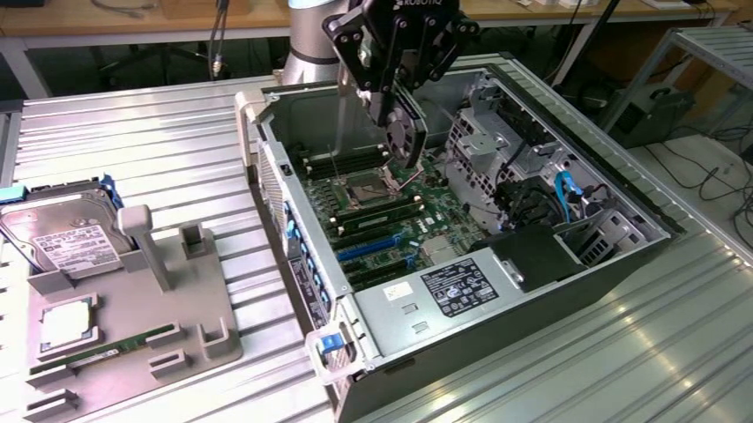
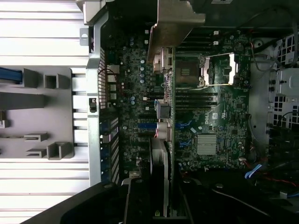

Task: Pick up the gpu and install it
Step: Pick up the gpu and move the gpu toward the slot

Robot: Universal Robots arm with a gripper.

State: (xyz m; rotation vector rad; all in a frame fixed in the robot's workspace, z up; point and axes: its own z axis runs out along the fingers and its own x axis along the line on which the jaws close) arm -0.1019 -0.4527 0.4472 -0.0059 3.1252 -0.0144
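Note:
My gripper [image 1: 393, 101] hangs over the open computer case [image 1: 268, 167] and is shut on the gpu [image 1: 407, 137]. The card hangs upright, its black fan face turned toward the exterior view's left, with its lower edge still well above the motherboard [image 1: 394, 216]. In the wrist view the gpu [image 2: 166, 116] appears edge-on between the fingers [image 2: 136, 200], with its silvery bracket [image 2: 175, 23] at the far end. It lies over the board beside the blue slots [image 2: 149, 126].
Left of the case in the exterior view stands a grey fixture tray [image 1: 136, 352] holding a hard drive [image 1: 65, 236], a CPU [image 1: 65, 322] and a green RAM stick [image 1: 104, 348]. Drive cages and cables [image 1: 565, 198] crowd the case's right side. A power supply [image 1: 453, 286] sits at its near end.

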